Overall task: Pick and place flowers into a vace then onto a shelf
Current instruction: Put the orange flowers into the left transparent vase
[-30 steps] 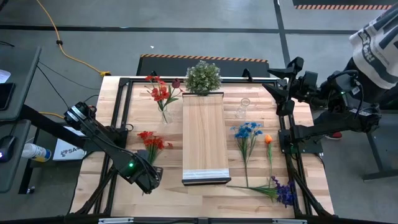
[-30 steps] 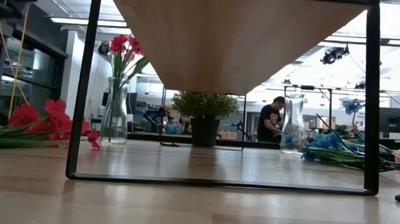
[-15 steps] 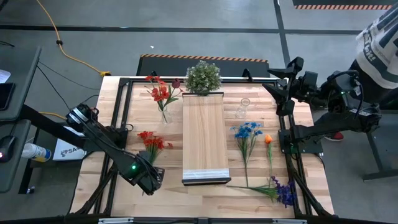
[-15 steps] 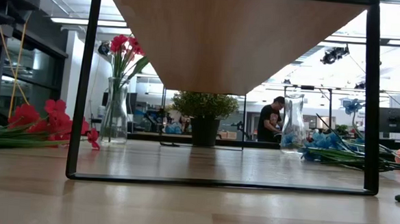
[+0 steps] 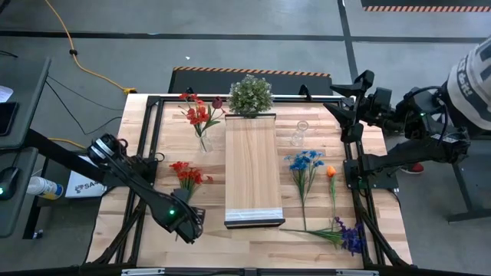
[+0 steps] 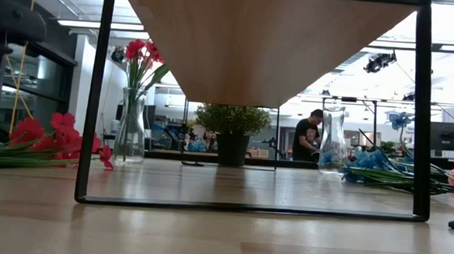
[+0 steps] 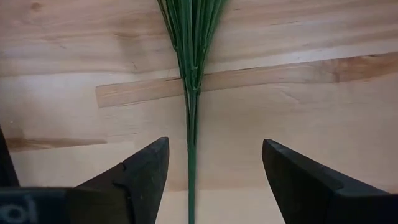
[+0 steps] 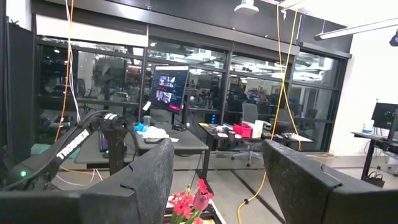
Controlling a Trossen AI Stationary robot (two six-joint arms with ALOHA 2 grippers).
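A bunch of loose red flowers (image 5: 186, 175) lies flat on the table left of the shelf (image 5: 252, 165), its green stems (image 7: 189, 124) running toward the near edge. My left gripper (image 7: 214, 180) points down over the stem ends, open, one finger on either side of the stems without touching them; in the high view my left gripper (image 5: 189, 222) is near the shelf's near left corner. A glass vase (image 5: 202, 142) at the far left holds red flowers (image 5: 198, 113). Blue (image 5: 305, 161), orange (image 5: 331, 171) and purple flowers (image 5: 351, 236) lie right of the shelf. My right gripper (image 8: 217, 180) is open, raised at the right edge.
An empty glass vase (image 5: 299, 134) stands right of the shelf's far end, and a bushy potted plant (image 5: 251, 93) stands at that end. The shelf rests on a black metal frame (image 6: 94, 136). A person's sleeve (image 5: 472, 84) shows at the far right.
My left gripper has come down toward the red flowers' stems and shifted a little toward the table's right edge, still pointing down. The flowers have not moved.
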